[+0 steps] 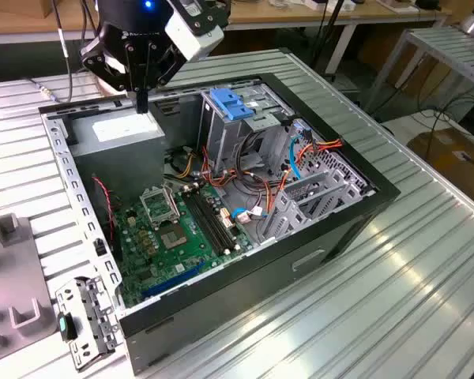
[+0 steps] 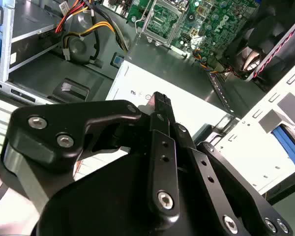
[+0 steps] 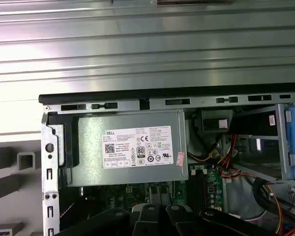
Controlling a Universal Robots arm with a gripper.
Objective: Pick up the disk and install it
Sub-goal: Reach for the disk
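Beneath the jaws of the gripper (image 1: 142,103) we find the power supply (image 1: 114,130), in the case (image 1: 300,264); the motherboard (image 1: 182,229) lies just beside it.

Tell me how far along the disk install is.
Done: nothing I can confirm. A blue caddy sits at the top of the drive cage, but whether it carries the disk is unclear. In hand: nothing; the gripper is shut and empty above the power supply. Left: pickup and install, as far as I can tell.
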